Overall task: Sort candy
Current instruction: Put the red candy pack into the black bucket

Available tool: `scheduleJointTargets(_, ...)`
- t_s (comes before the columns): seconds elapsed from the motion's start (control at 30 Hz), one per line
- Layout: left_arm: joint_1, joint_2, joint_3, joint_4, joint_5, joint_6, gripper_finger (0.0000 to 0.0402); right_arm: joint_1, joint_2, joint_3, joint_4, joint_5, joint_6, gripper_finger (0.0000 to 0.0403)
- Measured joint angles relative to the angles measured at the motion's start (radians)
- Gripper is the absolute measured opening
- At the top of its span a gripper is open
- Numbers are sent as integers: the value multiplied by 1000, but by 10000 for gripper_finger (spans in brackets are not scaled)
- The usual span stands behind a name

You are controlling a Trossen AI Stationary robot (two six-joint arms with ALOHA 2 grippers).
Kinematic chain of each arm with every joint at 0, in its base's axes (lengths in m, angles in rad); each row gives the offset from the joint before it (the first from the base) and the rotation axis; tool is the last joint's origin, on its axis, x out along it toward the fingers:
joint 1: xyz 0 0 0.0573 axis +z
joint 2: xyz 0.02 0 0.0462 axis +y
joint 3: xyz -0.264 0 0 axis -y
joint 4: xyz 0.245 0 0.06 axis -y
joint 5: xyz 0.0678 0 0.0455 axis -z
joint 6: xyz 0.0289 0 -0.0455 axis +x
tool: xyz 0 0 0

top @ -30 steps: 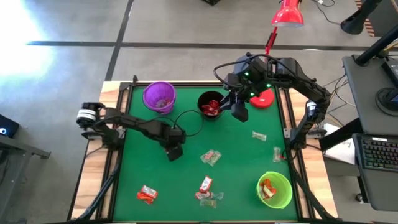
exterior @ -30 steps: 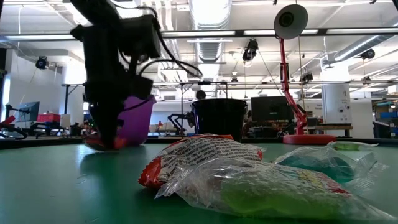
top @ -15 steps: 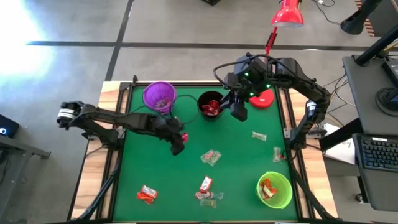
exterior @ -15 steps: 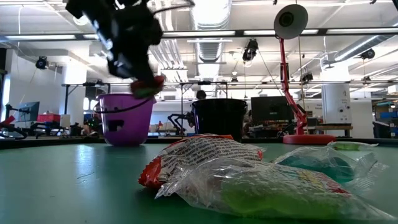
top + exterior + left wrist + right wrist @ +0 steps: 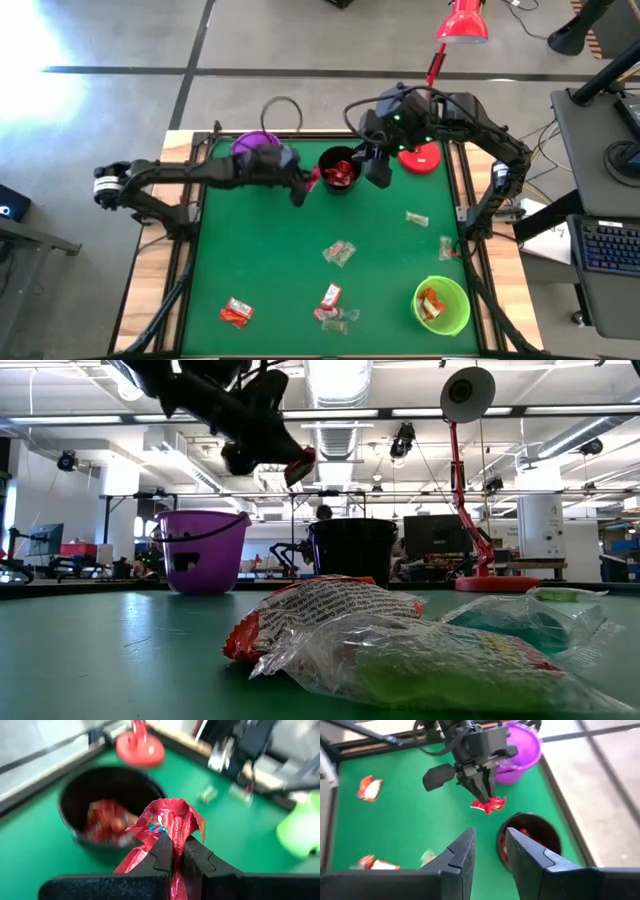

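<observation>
My left gripper (image 5: 303, 186) hangs above the mat just left of the black cup (image 5: 338, 170), shut on a red-wrapped candy (image 5: 167, 822). The black cup holds red candies (image 5: 107, 822). My right gripper (image 5: 490, 852) stands open over the cup's far right side with nothing between its fingers. A purple cup (image 5: 255, 146) stands at the far left, a green cup (image 5: 441, 305) with candy in it at the near right. Loose candies (image 5: 339, 252) lie on the green mat. My left gripper pinches the red candy's crinkled wrapper (image 5: 174, 839) between its two fingers (image 5: 162, 855). The fingers slant slightly downward, coming from the table's left. The candy is lifted clear of the mat; most of it sticks out beyond the fingertips (image 5: 489, 805).
A red lamp base (image 5: 420, 157) stands at the far right beside the black cup. More candies lie at the near left (image 5: 236, 313), near middle (image 5: 332, 305) and right (image 5: 416, 218). In the low view, clear and red wrappers (image 5: 330, 620) fill the foreground.
My left gripper, shut, has risen from the mat's middle with the red candy and swung toward the far edge and right, up beside the black cup. It has tipped from pointing down to nearly level. The candy is lifted clear.
</observation>
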Motion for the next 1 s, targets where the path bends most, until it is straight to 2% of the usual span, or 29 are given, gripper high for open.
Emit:
scheduleJointTargets(0.23,148,35,1,126,164,1,0,0,4,-1,51,126,-60,98)
scheduleJointTargets(0.43,181,134,99,126,320,47,0,-30,5,-2,50,174,-94,97)
scheduleJointTargets(0.73,220,378,402,-110,330,208,1,-91,5,-3,44,174,-137,91)
scheduleJointTargets(1.0,233,427,445,-152,379,287,1,-110,5,-4,26,174,-157,98)
